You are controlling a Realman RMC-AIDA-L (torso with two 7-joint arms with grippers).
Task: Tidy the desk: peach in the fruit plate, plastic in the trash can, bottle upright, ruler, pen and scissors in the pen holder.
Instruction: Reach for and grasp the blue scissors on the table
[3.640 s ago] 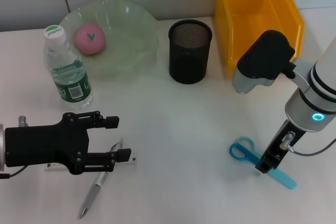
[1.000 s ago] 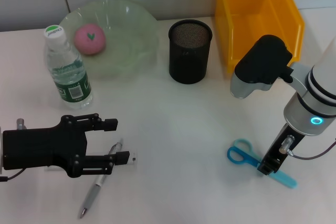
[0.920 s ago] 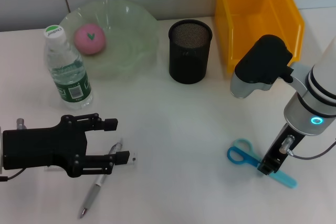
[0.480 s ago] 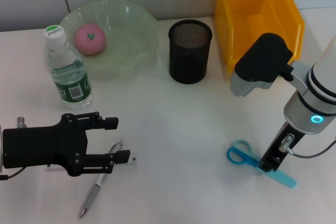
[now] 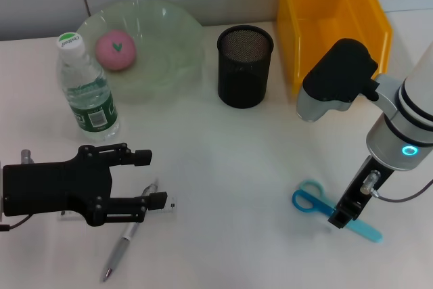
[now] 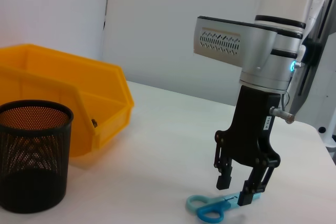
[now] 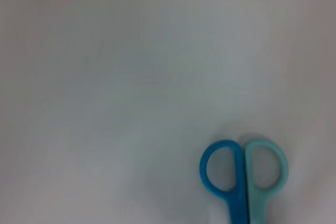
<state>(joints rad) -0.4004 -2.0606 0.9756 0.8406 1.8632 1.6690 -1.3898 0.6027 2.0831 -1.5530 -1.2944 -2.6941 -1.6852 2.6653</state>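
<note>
Right gripper [image 6: 240,189] low over blue scissors [image 5: 318,203], fingers spread astride them, left gripper [image 5: 147,179] fingers open above pen [image 5: 124,241]

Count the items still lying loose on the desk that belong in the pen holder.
3: the scissors under the right gripper, the pen and the ruler, part hidden under the left gripper.

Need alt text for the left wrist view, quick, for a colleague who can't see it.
The right tool hangs open just above the blue scissors lying flat on the white desk. To one side stand the black mesh pen holder and the yellow bin.
</note>
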